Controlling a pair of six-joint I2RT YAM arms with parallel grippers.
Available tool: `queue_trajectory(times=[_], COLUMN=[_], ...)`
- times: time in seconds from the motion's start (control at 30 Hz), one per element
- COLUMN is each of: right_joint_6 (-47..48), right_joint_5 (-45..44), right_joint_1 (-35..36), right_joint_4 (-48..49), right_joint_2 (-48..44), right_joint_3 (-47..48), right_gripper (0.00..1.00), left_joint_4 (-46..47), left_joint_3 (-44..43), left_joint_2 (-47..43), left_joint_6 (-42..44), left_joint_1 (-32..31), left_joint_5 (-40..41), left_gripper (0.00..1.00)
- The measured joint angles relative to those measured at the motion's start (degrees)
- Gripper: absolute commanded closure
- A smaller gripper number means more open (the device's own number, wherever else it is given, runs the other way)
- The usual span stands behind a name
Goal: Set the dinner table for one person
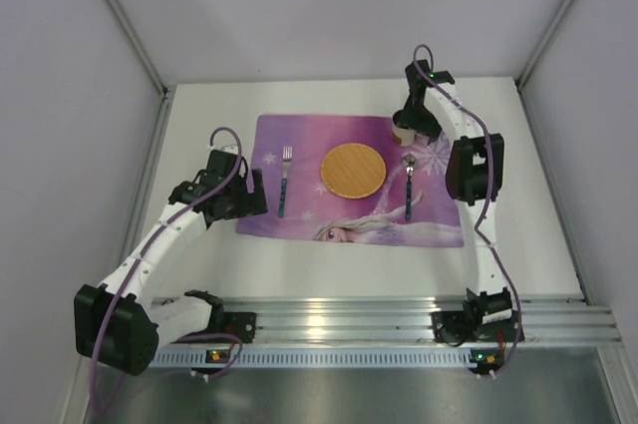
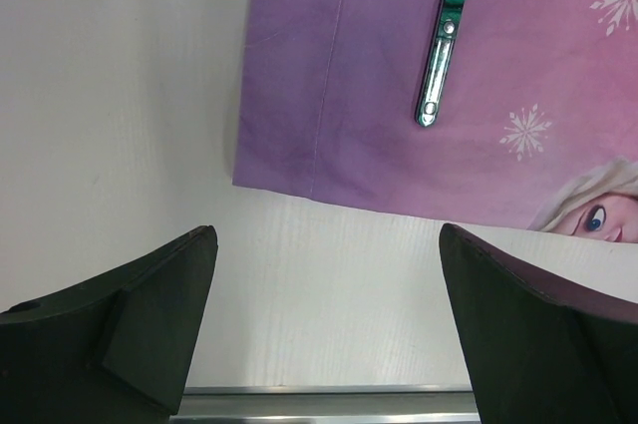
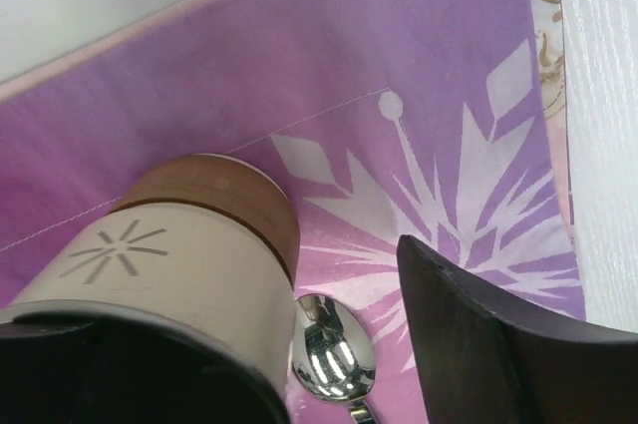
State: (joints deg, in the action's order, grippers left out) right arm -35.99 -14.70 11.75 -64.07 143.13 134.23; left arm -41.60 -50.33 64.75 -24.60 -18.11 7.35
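The white dinner table (image 1: pixel 518 244) carries a purple placemat (image 1: pixel 299 140). On the mat lie a fork (image 1: pixel 285 180) at the left, a round wooden plate (image 1: pixel 352 171) in the middle and a spoon (image 1: pixel 408 185) at the right. A cream cup with a brown base (image 1: pixel 404 131) stands at the mat's far right corner. My right gripper (image 1: pixel 411 120) is right over it. In the right wrist view the cup (image 3: pixel 169 244) sits against the left side of the open gripper (image 3: pixel 289 324), with a wide gap to the right finger (image 3: pixel 469 334). The spoon bowl (image 3: pixel 332 349) shows in that gap. My left gripper (image 1: pixel 254 190) is open and empty.
In the left wrist view the open gripper (image 2: pixel 329 244) hovers over bare table (image 2: pixel 120 95) just off the mat's near left corner (image 2: pixel 329 65), the fork handle (image 2: pixel 444 45) beyond it. A metal rail (image 1: pixel 399 319) runs along the near edge. Grey walls enclose the table.
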Motion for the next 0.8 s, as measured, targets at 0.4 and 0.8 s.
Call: queue_trajectory(times=[0.4, 0.8], right_joint_6=[3.48, 14.95], right_joint_5=[1.95, 8.76], right_joint_1=[-0.24, 3.1], right_joint_4=[1.97, 26.32], right_joint_2=[-13.84, -71.43], right_joint_3=[-2.64, -39.34], right_gripper=[0.15, 0.0], left_joint_4=[0.02, 0.13], left_joint_3=[0.0, 0.0], left_joint_2=[-1.95, -6.08], left_joint_6=[0.02, 0.02], left_joint_1=[0.0, 0.0], left_joint_5=[-0.46, -1.53], left_gripper=[0.02, 0.03])
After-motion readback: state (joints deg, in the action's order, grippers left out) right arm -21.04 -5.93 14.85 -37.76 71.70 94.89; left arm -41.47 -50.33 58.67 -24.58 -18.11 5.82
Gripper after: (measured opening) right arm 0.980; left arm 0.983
